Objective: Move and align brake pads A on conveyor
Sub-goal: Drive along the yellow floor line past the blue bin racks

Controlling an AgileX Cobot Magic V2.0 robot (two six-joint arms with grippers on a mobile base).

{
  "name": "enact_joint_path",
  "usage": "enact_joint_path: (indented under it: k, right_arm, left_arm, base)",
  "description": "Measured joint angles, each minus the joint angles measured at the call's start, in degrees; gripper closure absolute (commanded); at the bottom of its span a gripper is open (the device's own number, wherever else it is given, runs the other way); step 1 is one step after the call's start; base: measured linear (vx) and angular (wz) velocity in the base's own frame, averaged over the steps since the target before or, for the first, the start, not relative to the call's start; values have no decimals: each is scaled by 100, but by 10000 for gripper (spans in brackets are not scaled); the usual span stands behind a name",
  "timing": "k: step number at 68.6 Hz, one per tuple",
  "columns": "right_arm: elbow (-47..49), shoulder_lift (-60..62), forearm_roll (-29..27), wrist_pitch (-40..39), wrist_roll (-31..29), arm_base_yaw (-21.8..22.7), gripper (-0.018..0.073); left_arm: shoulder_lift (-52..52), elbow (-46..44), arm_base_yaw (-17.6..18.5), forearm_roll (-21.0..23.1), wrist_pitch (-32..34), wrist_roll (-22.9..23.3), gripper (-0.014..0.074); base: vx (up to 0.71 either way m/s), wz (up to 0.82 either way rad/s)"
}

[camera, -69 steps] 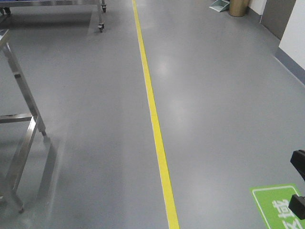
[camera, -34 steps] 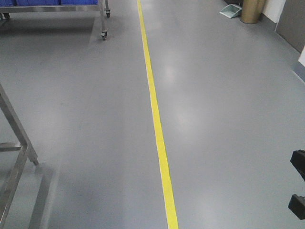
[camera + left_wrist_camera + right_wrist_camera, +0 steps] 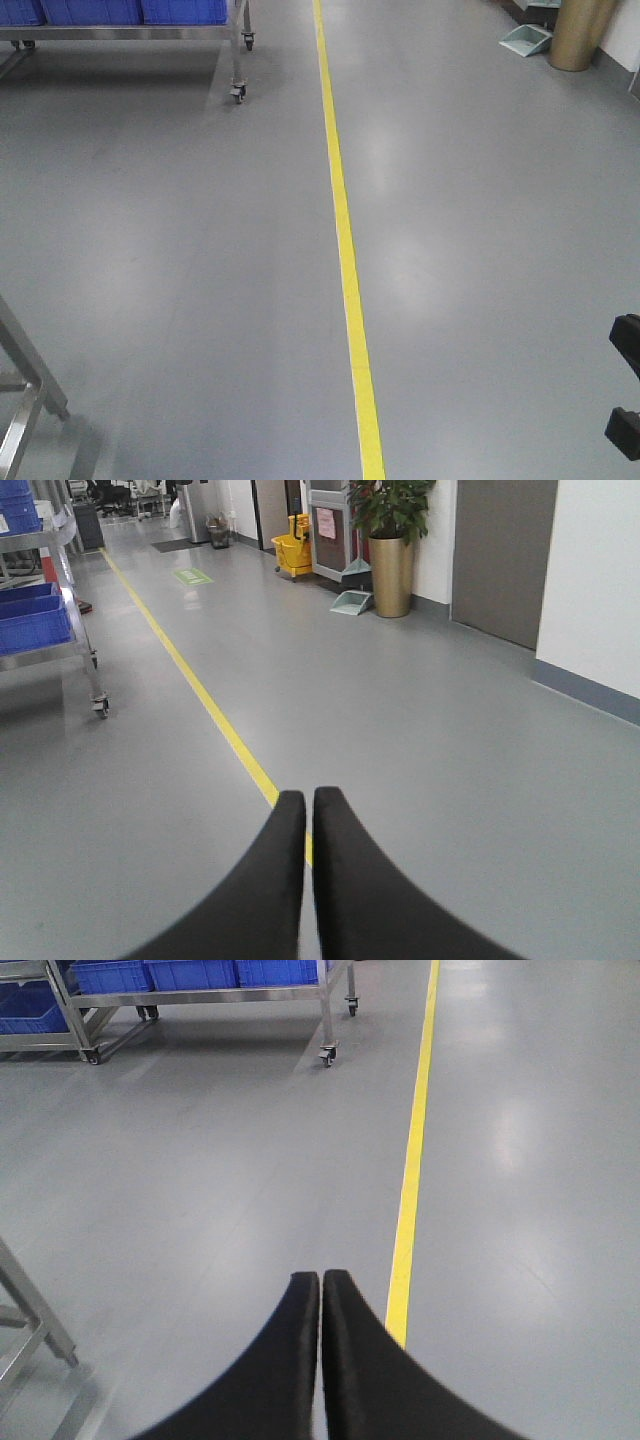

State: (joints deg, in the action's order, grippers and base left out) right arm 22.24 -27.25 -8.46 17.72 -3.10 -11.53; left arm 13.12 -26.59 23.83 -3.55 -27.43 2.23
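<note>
Glossy grey floor (image 3: 480, 250), split by one flat yellow line (image 3: 345, 250) running near to far. Far left, a steel wheeled rack (image 3: 120, 33) carries three blue plastic crates (image 3: 90, 10), their contents hidden. Far right, a gold cylindrical pot (image 3: 392, 575) holds a leafy plant (image 3: 390, 505). The left gripper (image 3: 309, 798) and right gripper (image 3: 321, 1278) each have curved black jaws closed on nothing. Where the brake pads and the conveyor lie cannot be told.

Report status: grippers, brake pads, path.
Left gripper shut, empty; right gripper shut, empty. No brake pads or conveyor in view. Yellow line ahead, wheeled rack with blue bins far left.
</note>
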Motion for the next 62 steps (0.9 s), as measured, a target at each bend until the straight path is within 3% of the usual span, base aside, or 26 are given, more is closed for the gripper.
enact_joint_path:
  k: [62]
  right_arm:
    - [0,0,0,0,0,0,569]
  left_arm:
    - [0,0,0,0,0,0,603]
  base:
    - [44,2]
